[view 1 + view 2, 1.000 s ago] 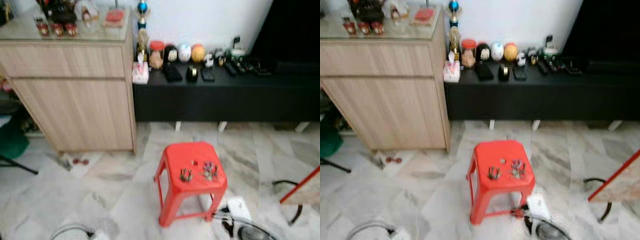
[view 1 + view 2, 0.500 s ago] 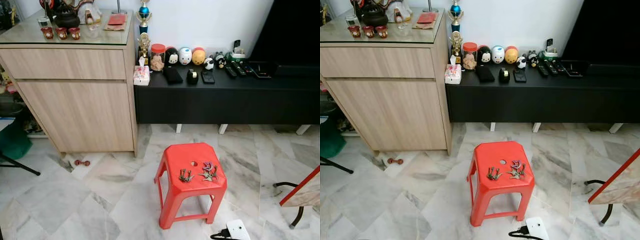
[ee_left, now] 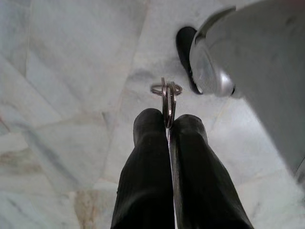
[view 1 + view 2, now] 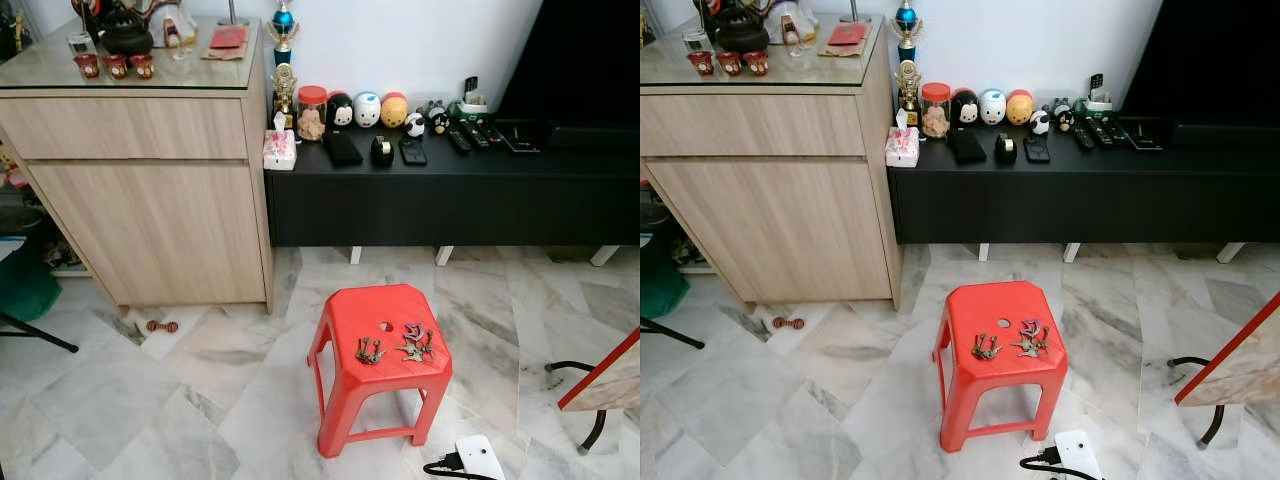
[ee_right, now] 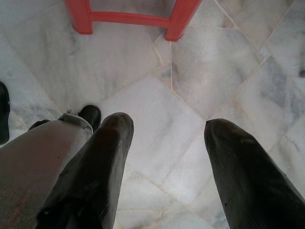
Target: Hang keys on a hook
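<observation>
Ahead of the robot, in the head camera's view, a red stool [image 4: 381, 352] stands on the marble floor [image 4: 200, 400] with two bunches of keys on its seat: a dark bunch [image 4: 369, 351] nearer the robot's left and a mixed bunch [image 4: 416, 342] with a purple piece nearer its right, a small round hole between and behind them. Beyond the stool a wooden cabinet [image 4: 150, 190] stands to the left and a low black TV bench [image 4: 450, 195] runs to the right, the two meeting at the cabinet's corner. A white power adapter [image 4: 478, 458] lies on the floor just by the stool's near right leg, and a red-edged board [image 4: 600, 375] leans in at the far right. Open floor lies to the stool's left and front.

Along the left wrist camera, the left gripper [image 3: 167, 125] has its two black fingers [image 3: 145, 157] pressed together on a thin metal key [image 3: 167, 102], which stands edge-on between the tips with its key ring [image 3: 166, 88] just past them, over bare marble.

Along the right wrist camera, the right gripper [image 5: 167, 126] hangs with its fingers [image 5: 107, 152] spread wide and nothing between them, above the floor, with the stool's red legs near.
</observation>
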`<state>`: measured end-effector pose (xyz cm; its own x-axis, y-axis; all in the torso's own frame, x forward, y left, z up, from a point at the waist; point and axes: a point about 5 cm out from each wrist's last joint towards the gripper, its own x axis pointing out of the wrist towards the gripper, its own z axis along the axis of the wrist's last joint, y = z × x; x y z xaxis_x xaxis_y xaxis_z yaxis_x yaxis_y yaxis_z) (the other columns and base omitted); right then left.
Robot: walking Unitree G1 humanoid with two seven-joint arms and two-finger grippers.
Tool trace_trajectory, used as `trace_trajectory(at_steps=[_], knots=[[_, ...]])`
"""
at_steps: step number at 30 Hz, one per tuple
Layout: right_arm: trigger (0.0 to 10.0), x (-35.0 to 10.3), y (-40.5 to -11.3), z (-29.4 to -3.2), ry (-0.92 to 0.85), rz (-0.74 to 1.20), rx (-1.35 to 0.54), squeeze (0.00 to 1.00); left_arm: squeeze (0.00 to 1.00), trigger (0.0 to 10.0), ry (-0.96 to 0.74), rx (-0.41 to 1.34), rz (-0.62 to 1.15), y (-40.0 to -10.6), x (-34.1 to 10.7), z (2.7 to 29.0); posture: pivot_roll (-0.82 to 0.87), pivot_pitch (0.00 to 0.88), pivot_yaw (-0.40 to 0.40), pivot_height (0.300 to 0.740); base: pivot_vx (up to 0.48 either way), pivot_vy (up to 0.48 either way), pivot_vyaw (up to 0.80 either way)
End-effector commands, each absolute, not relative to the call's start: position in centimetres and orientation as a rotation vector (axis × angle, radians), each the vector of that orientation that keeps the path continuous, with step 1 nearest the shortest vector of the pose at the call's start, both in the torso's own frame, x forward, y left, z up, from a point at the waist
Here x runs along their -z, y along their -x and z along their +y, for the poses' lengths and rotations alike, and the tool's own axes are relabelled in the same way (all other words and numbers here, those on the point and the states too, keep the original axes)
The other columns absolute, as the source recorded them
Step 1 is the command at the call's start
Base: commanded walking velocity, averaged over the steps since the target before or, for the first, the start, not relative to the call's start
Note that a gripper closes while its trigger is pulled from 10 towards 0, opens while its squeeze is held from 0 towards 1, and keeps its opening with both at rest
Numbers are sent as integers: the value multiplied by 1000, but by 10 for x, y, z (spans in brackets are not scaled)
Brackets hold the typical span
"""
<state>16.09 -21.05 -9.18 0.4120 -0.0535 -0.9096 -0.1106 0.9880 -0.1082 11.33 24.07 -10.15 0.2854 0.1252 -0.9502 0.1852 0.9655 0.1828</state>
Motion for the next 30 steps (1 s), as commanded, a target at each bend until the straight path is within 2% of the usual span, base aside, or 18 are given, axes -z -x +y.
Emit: trace_trajectory(at_steps=[1,17,30], knots=[[10000,92,-158,-214,171,1156,-29,0,0,10000,-293,41,1295,-111,102,241,41,0,-68,740,0,-446,0],[10000,91,-159,-217,135,1140,29,0,0,10000,-281,29,1326,-91,108,240,38,0,-84,740,0,-468,0],[10000,91,-160,-216,113,1141,42,0,0,10000,-272,40,1322,-90,109,234,39,0,-91,740,0,-480,0]])
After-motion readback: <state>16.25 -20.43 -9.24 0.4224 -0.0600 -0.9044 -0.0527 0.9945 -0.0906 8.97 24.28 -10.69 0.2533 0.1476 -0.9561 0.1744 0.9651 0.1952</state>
